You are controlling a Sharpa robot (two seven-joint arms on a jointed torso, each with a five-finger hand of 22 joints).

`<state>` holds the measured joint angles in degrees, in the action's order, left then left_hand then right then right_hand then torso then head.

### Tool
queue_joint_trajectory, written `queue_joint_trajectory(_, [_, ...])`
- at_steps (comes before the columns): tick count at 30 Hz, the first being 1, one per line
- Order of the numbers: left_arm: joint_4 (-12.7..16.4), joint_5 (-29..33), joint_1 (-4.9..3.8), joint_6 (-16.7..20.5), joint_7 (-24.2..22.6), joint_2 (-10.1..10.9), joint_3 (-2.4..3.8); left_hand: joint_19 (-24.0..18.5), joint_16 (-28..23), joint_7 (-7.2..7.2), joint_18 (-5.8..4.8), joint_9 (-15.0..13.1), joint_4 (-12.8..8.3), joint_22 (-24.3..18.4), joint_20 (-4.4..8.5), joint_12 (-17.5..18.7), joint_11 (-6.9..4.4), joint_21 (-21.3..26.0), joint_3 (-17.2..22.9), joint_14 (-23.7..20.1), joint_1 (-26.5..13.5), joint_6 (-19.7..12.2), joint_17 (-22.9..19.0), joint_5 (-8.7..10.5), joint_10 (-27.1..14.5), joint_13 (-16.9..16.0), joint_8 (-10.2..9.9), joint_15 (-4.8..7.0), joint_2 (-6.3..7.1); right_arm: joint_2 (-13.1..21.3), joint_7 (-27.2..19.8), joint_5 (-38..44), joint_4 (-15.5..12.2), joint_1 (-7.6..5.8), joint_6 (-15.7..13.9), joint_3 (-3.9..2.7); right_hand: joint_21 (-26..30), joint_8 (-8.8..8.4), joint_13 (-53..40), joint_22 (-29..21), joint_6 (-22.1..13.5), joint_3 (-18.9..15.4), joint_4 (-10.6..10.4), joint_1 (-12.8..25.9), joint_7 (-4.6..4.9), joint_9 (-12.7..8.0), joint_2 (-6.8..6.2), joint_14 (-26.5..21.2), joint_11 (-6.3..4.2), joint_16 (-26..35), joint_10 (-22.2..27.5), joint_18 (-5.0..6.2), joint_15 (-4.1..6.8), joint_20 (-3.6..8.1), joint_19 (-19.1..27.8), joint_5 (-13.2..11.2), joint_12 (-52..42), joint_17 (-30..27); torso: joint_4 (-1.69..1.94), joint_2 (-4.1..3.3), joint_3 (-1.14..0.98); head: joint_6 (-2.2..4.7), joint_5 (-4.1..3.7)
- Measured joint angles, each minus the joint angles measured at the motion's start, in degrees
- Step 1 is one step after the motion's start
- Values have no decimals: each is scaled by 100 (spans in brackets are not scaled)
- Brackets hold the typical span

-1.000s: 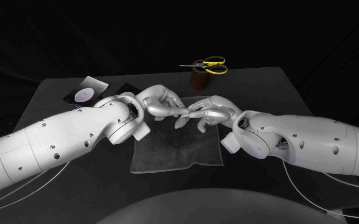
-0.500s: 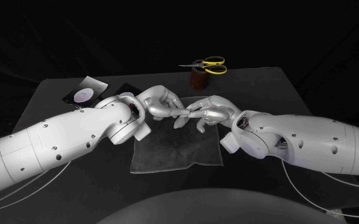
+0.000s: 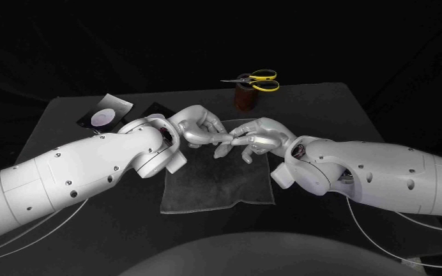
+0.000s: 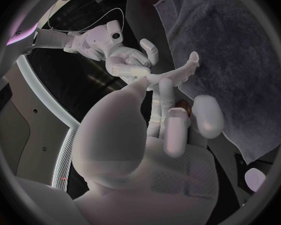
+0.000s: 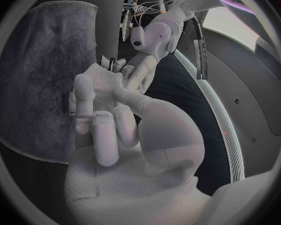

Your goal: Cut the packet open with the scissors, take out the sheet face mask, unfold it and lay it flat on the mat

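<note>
Over the far end of the grey mat [image 3: 216,186] my two hands meet fingertip to fingertip. The left hand [image 3: 195,126] and the right hand [image 3: 258,135] both pinch a small pale folded sheet, the face mask [image 4: 181,72], between them. It hangs well above the mat [image 4: 240,45] and is hard to tell apart from the fingers in the head view. The cut packet [image 3: 106,116], dark with a pale round mark, lies at the back left of the table. The yellow-handled scissors [image 3: 255,80] rest on a brown holder [image 3: 245,99] behind the hands.
A dark scrap [image 3: 156,107] lies beside the packet. The near half of the mat [image 5: 34,60] is bare. The black table [image 3: 322,107] runs on to the right of the holder.
</note>
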<state>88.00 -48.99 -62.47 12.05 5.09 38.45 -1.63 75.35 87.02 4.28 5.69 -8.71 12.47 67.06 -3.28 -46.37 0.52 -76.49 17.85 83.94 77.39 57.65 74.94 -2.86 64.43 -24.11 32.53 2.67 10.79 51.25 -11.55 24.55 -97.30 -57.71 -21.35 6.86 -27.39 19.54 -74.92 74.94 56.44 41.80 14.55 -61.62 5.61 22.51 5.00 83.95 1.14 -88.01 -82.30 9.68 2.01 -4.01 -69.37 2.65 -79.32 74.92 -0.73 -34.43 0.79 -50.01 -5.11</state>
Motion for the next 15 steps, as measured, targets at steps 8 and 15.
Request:
queue_joint_trajectory(8, [21, 21, -11, -3, -13, 1, 11, -12, 0, 4, -2, -19, -348, 0, 53, 102, -40, -26, 815, 20, 595, -28, 0, 36, -112, -15, 21, 21, -288, 11, 51, 1, 29, 9, -21, 12, -22, 0, -3, 0, 10, 16, 16, 0, -8, -1, 0, 0, -6, 12, -6, -1, 0, 0, 0, -1, 0, 4, 0, -1, -3, 0, -5])
queue_joint_trajectory(15, [24, 82, -9, -21, -36, 5, 7, -84, -51, 62, -3, -29, -495, -89, -19, 206, 13, -22, 1419, 20, 492, -251, 0, 18, -117, -15, 204, 20, -311, 10, 70, 1, 43, 6, -30, 7, -22, 0, -2, -2, 15, 16, 16, 0, -10, -1, 0, -2, -22, 20, -22, -2, -2, 0, 0, -2, 1, 4, -1, -1, -2, 0, -13])
